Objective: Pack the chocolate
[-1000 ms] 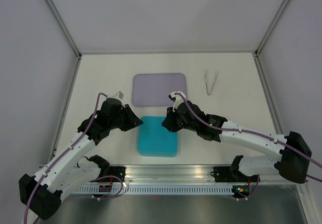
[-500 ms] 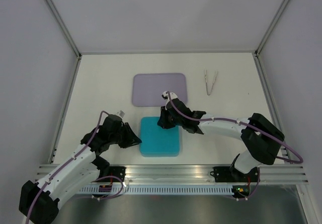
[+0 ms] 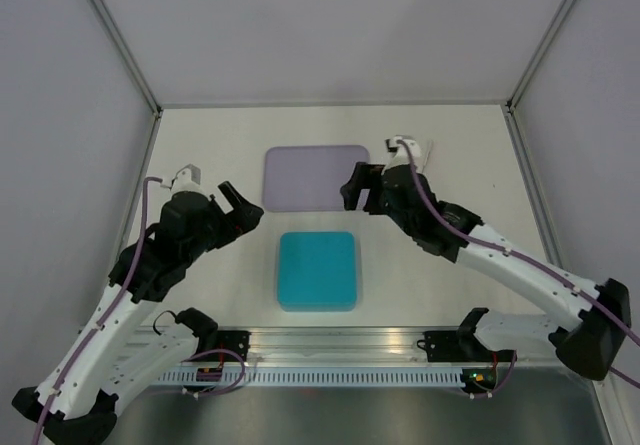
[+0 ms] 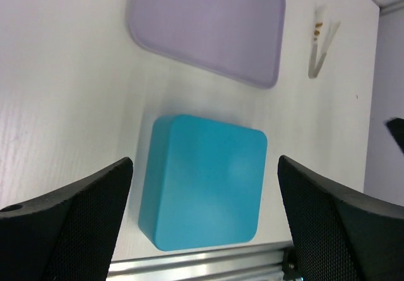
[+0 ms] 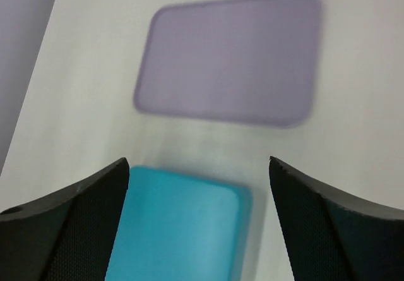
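Note:
No chocolate shows in any view. A closed teal box lies near the front of the table, with its lid on. My left gripper hovers to the left of the box and above it. It is open and empty, and the left wrist view shows the box between its fingers. My right gripper hangs open and empty over the right end of the lavender tray. The right wrist view looks down on the box and the tray.
The flat lavender tray lies bare behind the box. A pair of metal tongs lies to the tray's right, mostly behind my right arm in the top view. An aluminium rail runs along the near edge.
Both grippers were nearly shut well above the table, the left by the teal box's left side and the right over its back part. They have since opened and lifted away, the left to the back left and the right to the back right.

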Robot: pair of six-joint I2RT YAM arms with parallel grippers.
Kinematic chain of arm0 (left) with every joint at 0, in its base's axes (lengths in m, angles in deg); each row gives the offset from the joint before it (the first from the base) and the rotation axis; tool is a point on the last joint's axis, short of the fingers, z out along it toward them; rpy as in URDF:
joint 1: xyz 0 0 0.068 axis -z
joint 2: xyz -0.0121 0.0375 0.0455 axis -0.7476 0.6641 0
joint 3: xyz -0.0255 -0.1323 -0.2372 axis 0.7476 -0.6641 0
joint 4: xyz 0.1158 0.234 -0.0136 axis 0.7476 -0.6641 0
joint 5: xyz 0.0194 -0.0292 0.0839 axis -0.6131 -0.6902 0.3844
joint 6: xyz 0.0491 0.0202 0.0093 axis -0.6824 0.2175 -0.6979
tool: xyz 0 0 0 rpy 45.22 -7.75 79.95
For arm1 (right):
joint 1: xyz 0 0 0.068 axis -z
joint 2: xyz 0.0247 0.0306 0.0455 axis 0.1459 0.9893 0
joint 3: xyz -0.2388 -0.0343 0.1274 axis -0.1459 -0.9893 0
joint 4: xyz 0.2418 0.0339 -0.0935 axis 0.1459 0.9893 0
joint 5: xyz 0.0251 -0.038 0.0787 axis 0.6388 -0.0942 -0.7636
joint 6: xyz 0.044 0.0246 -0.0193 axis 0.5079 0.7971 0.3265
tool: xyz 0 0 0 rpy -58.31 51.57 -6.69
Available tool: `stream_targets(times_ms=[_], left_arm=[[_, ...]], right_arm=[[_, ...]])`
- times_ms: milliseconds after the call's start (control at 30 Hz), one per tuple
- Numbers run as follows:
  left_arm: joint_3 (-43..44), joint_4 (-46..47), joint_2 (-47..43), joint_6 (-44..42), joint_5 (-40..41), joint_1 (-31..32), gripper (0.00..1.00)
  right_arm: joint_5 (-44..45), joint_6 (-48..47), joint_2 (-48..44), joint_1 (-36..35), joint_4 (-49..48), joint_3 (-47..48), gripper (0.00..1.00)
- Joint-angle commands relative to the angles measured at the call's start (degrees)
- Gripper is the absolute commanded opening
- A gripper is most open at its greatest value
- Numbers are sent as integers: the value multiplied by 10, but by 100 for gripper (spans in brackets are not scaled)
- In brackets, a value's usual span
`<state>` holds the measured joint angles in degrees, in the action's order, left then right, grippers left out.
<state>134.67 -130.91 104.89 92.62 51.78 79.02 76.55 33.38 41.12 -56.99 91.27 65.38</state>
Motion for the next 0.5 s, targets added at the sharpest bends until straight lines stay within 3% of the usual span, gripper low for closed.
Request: stream_targets(times_ms=[0, 67, 200, 467], left_arm=[[36, -53, 20, -33, 115, 0, 100], [40, -56, 25, -30, 129, 0, 100], [31, -55, 23, -18, 156, 0, 99], [0, -49, 27, 2, 180, 0, 100]], right_arm=[[228, 22, -89, 18, 107, -6, 98], [307, 35, -126, 19, 140, -31, 98], [370, 71, -217, 18, 172, -88, 98], [406, 80, -289, 18, 188, -156, 98]])
